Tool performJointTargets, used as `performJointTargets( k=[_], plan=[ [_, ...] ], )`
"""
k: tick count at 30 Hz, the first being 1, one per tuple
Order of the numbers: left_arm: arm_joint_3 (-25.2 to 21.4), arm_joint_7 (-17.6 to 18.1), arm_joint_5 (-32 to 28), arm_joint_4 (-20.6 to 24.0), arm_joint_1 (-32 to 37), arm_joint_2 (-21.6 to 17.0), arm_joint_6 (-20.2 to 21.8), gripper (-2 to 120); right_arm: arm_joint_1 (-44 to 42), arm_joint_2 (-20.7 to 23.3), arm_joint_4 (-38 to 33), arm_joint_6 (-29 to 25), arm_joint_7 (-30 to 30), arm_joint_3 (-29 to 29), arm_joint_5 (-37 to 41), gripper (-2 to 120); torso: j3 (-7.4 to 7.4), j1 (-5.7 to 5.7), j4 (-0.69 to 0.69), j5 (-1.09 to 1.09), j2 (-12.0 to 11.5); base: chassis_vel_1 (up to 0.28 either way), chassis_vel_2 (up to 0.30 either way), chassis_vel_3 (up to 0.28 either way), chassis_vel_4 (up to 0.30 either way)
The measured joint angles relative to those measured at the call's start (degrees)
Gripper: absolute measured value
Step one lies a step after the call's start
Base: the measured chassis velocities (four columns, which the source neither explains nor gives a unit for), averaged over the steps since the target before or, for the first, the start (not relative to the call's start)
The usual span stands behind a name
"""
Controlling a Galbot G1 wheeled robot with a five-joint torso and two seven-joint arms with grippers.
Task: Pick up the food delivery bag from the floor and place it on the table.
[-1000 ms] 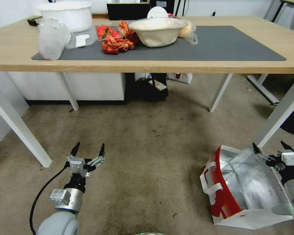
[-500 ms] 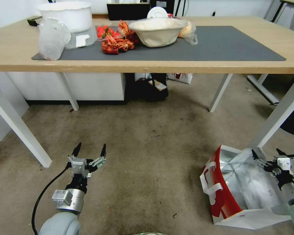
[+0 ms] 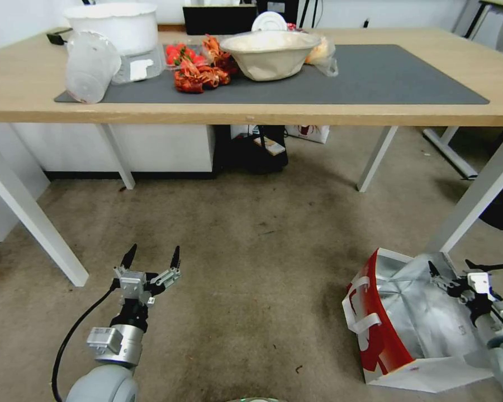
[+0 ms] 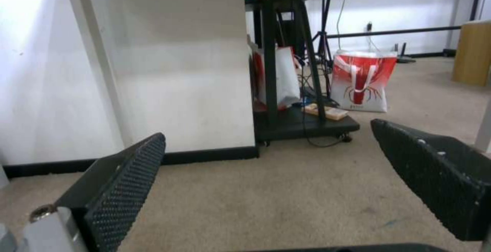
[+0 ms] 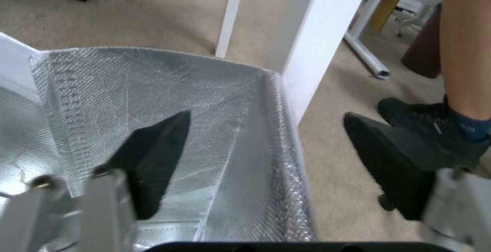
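Note:
The food delivery bag [image 3: 397, 324] stands open on the floor [image 3: 251, 251] at the lower right, with a red side, white strap handles and a silver foil lining [image 5: 153, 83]. My right gripper [image 3: 450, 264] is closing over the bag's far right corner. In the right wrist view the gripper [image 5: 267, 117] straddles the bag's foil wall, one finger inside and the other outside. My left gripper [image 3: 154, 251] hangs open and holding nothing above the floor at the lower left, also seen in its wrist view [image 4: 268, 131]. The table [image 3: 374, 114] with its dark grey mat [image 3: 385, 72] spans the top.
A white table leg [image 3: 475, 195] stands right beside the bag. A person's leg and dark shoe [image 5: 440, 123] are just beyond it. The mat's left half holds a white bucket [image 3: 117, 25], a clear cup [image 3: 89, 67], red food [image 3: 198, 70] and a paper bowl [image 3: 268, 53]. A black cart [image 4: 302, 125] sits under the table.
My right gripper has come down and drawn back toward me, settling over the bag's far right wall. The left arm has barely moved. The bag stays in place.

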State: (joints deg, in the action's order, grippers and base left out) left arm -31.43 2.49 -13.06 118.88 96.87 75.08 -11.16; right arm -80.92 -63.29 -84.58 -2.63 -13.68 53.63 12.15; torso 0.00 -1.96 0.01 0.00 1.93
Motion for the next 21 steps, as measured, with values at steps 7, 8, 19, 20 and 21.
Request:
performJointTargets(
  k=[7,8,19,20,21],
  plan=[
    [-0.02,0.04,0.11,-0.09,-0.13,0.12,-0.06,100,0.33,0.13,1.02,0.78,-0.02,-0.63,0.79,47,0.00,0.00,0.00,0.00,0.01,0.000,0.000,0.000,0.000],
    [-0.05,0.04,0.11,-0.16,-0.19,0.17,-0.08,100,0.32,0.13,1.24,0.80,-0.02,-0.69,0.89,41,0.00,0.00,-0.01,0.00,0.00,0.000,0.000,0.000,0.000],
    [-0.29,0.24,0.10,-0.43,-0.26,0.19,-0.34,100,-0.03,-0.11,1.45,0.59,-0.03,-0.72,1.77,3,0.00,0.00,0.00,0.00,0.01,0.000,0.000,0.000,0.000],
    [-0.29,0.24,0.10,-0.43,-0.26,0.19,-0.34,100,-0.04,-0.13,1.41,0.58,-0.03,-0.73,1.82,2,0.00,0.00,0.00,0.00,0.01,0.000,0.000,0.000,0.000],
    [-0.29,0.26,0.09,-0.43,-0.27,0.19,-0.35,100,-0.08,-0.20,1.33,0.49,-0.03,-0.73,1.95,0,0.00,0.00,0.00,0.00,0.01,0.000,0.000,0.000,0.000]
  ],
)
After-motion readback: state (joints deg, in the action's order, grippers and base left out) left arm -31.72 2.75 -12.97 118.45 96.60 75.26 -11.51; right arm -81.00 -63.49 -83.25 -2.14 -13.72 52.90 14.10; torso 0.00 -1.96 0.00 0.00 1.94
